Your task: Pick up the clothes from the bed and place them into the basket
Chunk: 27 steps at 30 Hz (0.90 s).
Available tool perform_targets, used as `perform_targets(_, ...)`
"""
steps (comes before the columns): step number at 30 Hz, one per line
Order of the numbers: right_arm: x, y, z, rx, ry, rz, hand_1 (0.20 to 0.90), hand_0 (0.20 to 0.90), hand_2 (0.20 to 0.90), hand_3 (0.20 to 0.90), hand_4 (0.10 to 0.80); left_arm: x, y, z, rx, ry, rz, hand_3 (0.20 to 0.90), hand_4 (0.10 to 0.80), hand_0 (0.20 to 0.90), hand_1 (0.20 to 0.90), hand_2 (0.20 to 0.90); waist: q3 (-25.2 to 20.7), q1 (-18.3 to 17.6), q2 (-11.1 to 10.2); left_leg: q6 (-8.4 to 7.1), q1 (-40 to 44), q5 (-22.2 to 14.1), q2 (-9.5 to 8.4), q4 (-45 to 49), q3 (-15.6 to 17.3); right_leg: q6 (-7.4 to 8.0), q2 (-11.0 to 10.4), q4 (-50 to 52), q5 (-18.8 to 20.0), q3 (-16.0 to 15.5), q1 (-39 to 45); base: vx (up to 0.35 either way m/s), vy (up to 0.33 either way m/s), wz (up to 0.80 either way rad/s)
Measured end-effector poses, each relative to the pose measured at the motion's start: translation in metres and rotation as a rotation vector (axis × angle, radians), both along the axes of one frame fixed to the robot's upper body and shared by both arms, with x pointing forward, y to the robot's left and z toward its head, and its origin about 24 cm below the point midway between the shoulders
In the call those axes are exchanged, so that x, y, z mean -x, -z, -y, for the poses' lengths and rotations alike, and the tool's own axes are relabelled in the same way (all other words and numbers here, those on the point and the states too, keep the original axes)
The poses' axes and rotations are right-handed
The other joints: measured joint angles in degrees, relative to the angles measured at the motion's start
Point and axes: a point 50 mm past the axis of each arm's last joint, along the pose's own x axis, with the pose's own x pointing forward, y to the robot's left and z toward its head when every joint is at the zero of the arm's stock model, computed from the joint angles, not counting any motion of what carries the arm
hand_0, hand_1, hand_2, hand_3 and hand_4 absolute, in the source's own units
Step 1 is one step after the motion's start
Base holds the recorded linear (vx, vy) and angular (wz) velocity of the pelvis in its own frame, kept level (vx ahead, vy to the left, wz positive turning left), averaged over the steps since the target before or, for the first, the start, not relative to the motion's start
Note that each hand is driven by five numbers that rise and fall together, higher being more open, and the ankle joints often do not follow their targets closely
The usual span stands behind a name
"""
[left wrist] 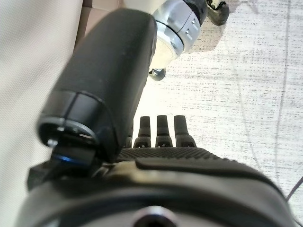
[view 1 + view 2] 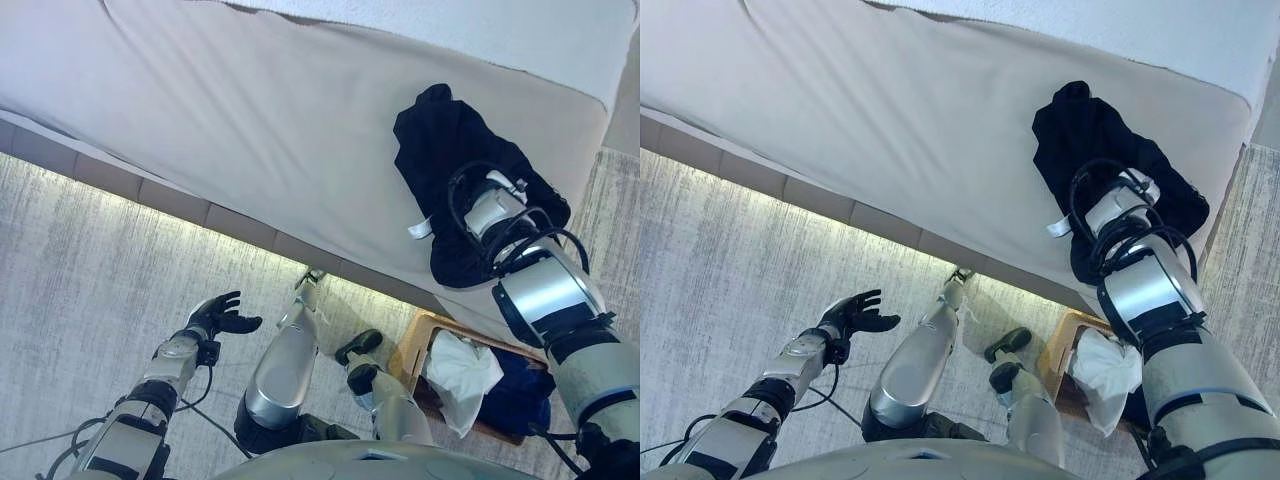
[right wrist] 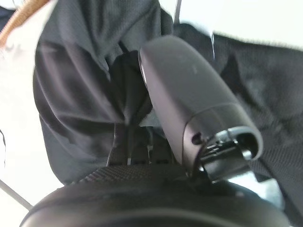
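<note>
One black garment [image 2: 450, 150], crumpled, lies on the bed [image 2: 250, 110] toward the 2 o'clock corner of the head views, close to the mattress edge; a small white tag [image 2: 419, 229] shows at its 7 o'clock border.

Right hand [image 3: 184, 90]: set down into the black garment. Its wrist view shows dark cloth bunched and gathered between thumb and fingers, but the hand is still nearly fully open, not yet clamped on the fabric. In the head views the hand itself is buried under the wrist and cloth.

Basket [image 2: 420, 335]: wooden-rimmed, on the floor at 5 o'clock, just beside the bed's edge and directly below the garment's end of the mattress. Contents: one white cloth [image 2: 462, 375], heaped and spilling over the near rim; one dark blue cloth [image 2: 520, 390] beside it, partly behind the right arm.

Left hand [image 2: 222, 315]: at 7 o'clock, held over the carpet [image 2: 90, 270], well apart from bed and basket. Fingers spread and only loosely bent, palm empty; its wrist view shows straight fingers with nothing between them.

Bed covering: plain beige sheet, with a white blanket [image 2: 480, 25] along the 12 o'clock edge.
</note>
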Motion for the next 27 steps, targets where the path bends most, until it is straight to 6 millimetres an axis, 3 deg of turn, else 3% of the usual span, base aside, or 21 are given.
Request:
perform_targets(5, -0.01, -0.01, -0.017, -0.097, -0.05, 0.194, 0.3, 0.3, 0.3, 0.2, 0.1, 0.0, -0.001, -0.003, -0.022, 0.003, 0.001, 0.9, 0.8, 0.9, 0.9, 0.9, 0.5, -0.4, -1.0, 0.35, 0.1, 0.3, 0.72, 0.0, 2.4, -0.32, 1.2, -3.4, 2.6, 1.8, 0.3, -0.027, -0.047, -0.27)
perform_targets(9, -0.017, -0.056, -0.066, -0.174, -0.232, 0.581, 0.3, 0.3, 0.3, 0.2, 0.1, 0.006, -0.001, -0.014, -0.06, -0.03, 0.006, 0.9, 0.8, 0.9, 0.9, 0.9, 1.9, -2.7, -3.6, 0.23, 2.5, 0.1, 2.38, 0.0, 6.4, -0.88, 2.5, -6.9, 5.6, 6.2, 2.0, -0.071, -0.003, -0.51)
perform_targets(15, 0.008, -0.105, -0.092, -0.231, -0.338, 0.975, 0.3, 0.3, 0.3, 0.2, 0.1, 0.02, 0.007, -0.022, -0.058, -0.083, -0.003, 0.9, 0.8, 0.9, 0.9, 0.9, 2.0, -6.6, -4.4, 0.59, 11.8, -2.4, 3.1, -0.3, 10.9, -1.21, 2.8, -8.1, 6.2, 10.0, 9.4, 0.011, -0.014, -0.36)
perform_targets(18, 0.023, -0.128, -0.087, -0.169, -0.366, 1.102, 0.3, 0.3, 0.3, 0.2, 0.1, 0.028, 0.01, -0.026, -0.055, -0.107, -0.02, 0.9, 0.8, 0.9, 0.9, 0.9, 1.9, -8.6, -4.6, 0.54, 14.2, -3.6, 3.33, -0.2, 12.6, -1.21, 2.7, -8.3, 6.2, 12.1, 11.1, 0.049, -0.027, -0.31)
perform_targets(21, 0.036, -0.146, -0.058, -0.114, -0.317, 1.184, 0.3, 0.3, 0.3, 0.2, 0.1, 0.036, 0.015, -0.028, -0.056, -0.128, -0.038, 0.9, 0.8, 0.9, 0.9, 0.9, 1.8, -10.3, -4.7, 1.01, 15.8, -4.1, 3.42, -0.4, 13.9, -1.5, 2.7, -8.9, 6.4, 13.4, 12.2, 0.052, -0.036, -0.23)
perform_targets(24, 0.047, -0.144, -0.031, -0.083, -0.251, 1.197, 0.3, 0.3, 0.3, 0.2, 0.1, 0.054, 0.025, -0.029, -0.054, -0.153, -0.086, 0.9, 0.8, 0.9, 0.9, 0.9, 1.0, -11.3, -4.7, 1.37, 18.6, -4.3, 3.29, -1.6, 15.3, -1.65, 2.4, -9.2, 6.5, 14.5, 14.0, 0.012, -0.027, -0.19)
perform_targets(27, 0.059, -0.136, -0.002, -0.032, -0.186, 1.173, 0.3, 0.3, 0.3, 0.2, 0.1, 0.08, 0.041, -0.024, -0.04, -0.177, -0.177, 0.9, 0.8, 0.9, 0.9, 0.9, -2.8, -13.6, -4.5, 1.88, 20.9, -3.6, 3.08, -3.7, 16.3, -1.83, 2.2, -11.1, 7.2, 15.1, 15.7, -0.02, -0.03, -0.1)
